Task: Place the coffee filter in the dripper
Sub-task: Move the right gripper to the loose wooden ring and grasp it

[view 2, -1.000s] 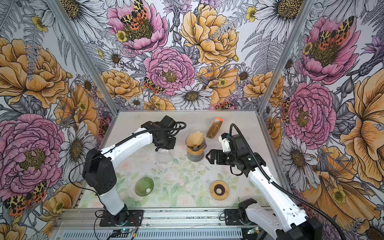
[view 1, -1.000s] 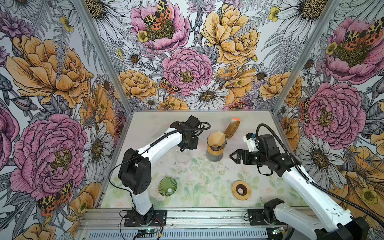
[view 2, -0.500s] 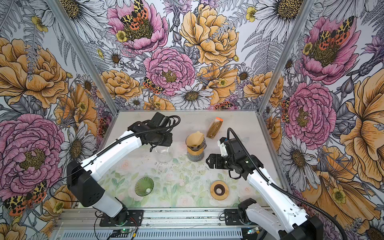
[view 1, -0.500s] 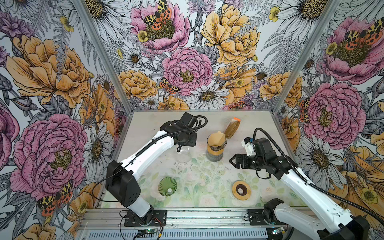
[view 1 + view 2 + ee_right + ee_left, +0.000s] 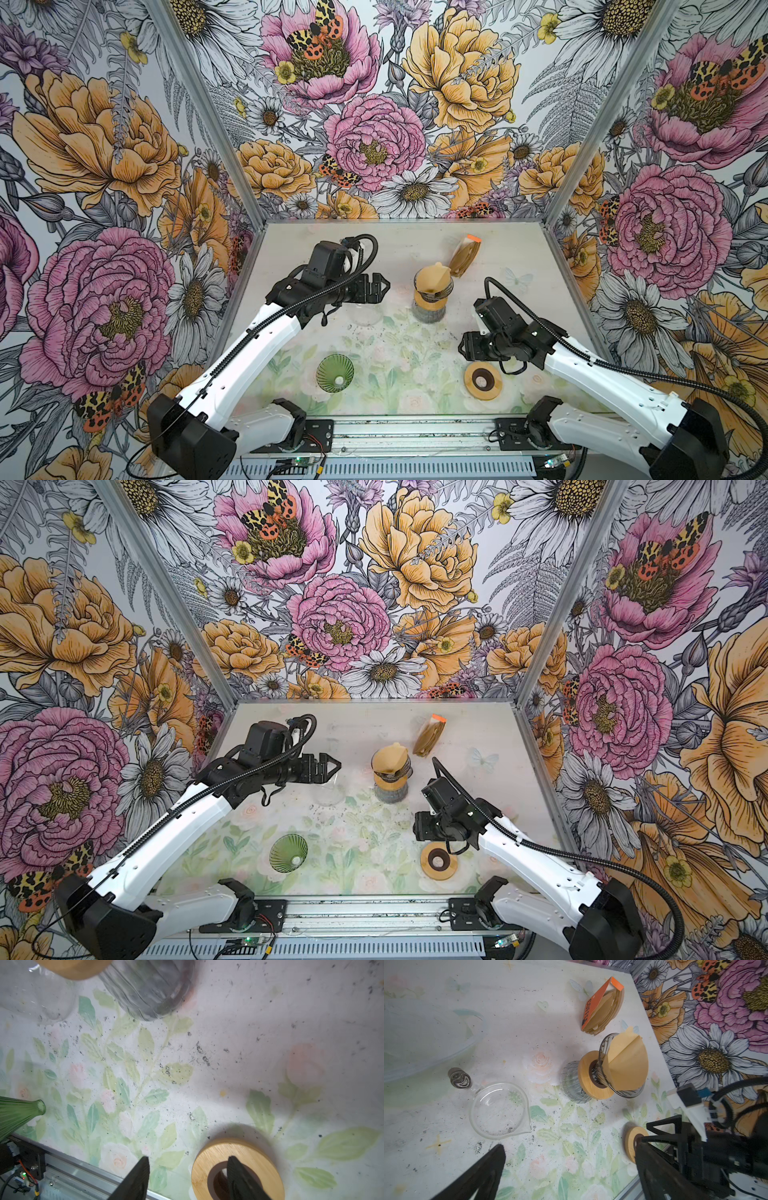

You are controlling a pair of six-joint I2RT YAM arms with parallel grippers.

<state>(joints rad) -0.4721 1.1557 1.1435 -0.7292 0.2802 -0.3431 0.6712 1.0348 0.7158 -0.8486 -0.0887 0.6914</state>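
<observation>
Filter (image 5: 627,1064) is sitting in the dripper (image 5: 591,1082), a brown paper cone opened up inside the glass with part of its edge poking past the rim. The dripper has a wood collar and stands on a grey ribbed glass (image 5: 571,1084), roughly mid-table toward the back. Just behind it a filter pack (image 5: 465,259) with an orange flap stands on the table (image 5: 519,257). It's close, but I can't tell if they touch.

Left claw (image 5: 380,287) is up off the table, just left of the dripper in both top views. Its jaws are spread wide with nothing between them. A clear jug (image 5: 498,1109) sits under and just in front of it, empty.

Right claw (image 5: 188,1159) is low over a wood ring (image 5: 483,380) at the front right. Its 2 fingers (image 5: 137,1178) are apart, 1 over the ring's hole and the other outside the rim. The rim is still below them, not clamped. The inner one isn't touching the wood.

A green funnel (image 5: 335,372) sits at the front left, well apart from the rest. Dark specks are scattered all over the table.
</observation>
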